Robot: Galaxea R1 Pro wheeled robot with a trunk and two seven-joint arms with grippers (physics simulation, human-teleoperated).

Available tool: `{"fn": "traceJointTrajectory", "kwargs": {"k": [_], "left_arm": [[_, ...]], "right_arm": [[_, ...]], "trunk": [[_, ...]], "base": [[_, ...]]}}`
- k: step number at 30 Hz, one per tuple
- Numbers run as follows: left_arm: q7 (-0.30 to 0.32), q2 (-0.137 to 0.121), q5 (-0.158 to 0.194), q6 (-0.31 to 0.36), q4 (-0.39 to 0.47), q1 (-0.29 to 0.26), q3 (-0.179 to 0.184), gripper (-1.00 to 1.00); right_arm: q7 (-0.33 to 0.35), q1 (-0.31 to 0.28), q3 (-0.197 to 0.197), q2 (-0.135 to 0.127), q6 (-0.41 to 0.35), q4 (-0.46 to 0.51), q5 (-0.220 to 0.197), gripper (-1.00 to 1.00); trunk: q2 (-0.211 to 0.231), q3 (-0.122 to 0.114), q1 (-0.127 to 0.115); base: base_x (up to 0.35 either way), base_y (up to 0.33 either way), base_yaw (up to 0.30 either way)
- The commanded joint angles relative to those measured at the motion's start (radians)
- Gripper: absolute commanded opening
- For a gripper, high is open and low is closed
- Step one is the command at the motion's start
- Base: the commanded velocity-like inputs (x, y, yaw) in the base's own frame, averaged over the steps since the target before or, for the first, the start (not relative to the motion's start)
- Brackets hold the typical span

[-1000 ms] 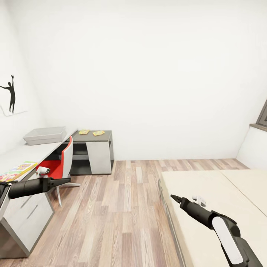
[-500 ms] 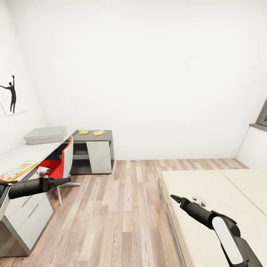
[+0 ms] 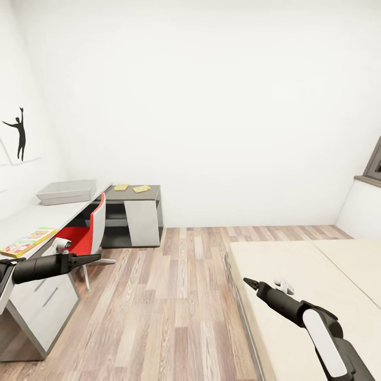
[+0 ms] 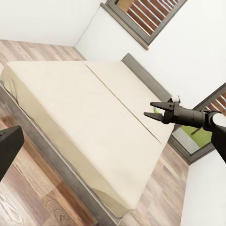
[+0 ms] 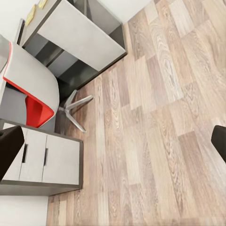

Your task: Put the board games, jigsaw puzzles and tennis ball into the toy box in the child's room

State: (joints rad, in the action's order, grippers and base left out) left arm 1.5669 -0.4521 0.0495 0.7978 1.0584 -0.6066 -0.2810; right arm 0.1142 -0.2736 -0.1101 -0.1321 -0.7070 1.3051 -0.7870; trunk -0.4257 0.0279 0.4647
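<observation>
The pale grey toy box stands at the far end of the long table on the left. Two jigsaw puzzles lie flat on the table's lower dark cabinet section. A colourful board game lies on the near desk top. The tennis ball is out of view. My left gripper hovers open just off the desk's front edge, near the chair. My right gripper hangs open over the near corner of the bed, whose mattress looks plain beige; the left wrist view also shows this gripper above the bed.
A red and white swivel chair is pushed under the desk. Wood-plank floor runs between desk and bed. A dark-framed window sits at the right, and a black silhouette picture hangs on the left wall.
The whole view has shifted a little: desk, toy box and wall picture have drifted right in the picture, so the camera moved. Both arms hold the same pose.
</observation>
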Motion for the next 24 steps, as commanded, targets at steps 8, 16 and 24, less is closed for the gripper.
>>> {"fn": "traceJointTrajectory", "kwargs": {"k": [8,16,24], "left_arm": [[0.004,0.000,-0.001,0.011,0.000,-0.001,0.000,1.00],[0.004,0.000,-0.001,0.011,0.000,-0.001,0.000,1.00],[0.004,0.000,-0.001,0.011,0.000,-0.001,0.000,1.00]], "right_arm": [[0.006,-0.001,-0.002,0.000,-0.006,0.000,0.003,1.00],[0.007,-0.001,-0.002,0.000,-0.006,0.000,0.003,1.00],[0.007,-0.001,-0.002,0.000,-0.006,0.000,0.003,1.00]], "trunk": [[-0.002,0.002,0.001],[-0.002,0.002,0.001],[-0.002,0.002,0.001]], "base": [[-0.003,-0.002,0.000],[0.000,-0.088,0.000],[0.000,-0.044,0.000]]}}
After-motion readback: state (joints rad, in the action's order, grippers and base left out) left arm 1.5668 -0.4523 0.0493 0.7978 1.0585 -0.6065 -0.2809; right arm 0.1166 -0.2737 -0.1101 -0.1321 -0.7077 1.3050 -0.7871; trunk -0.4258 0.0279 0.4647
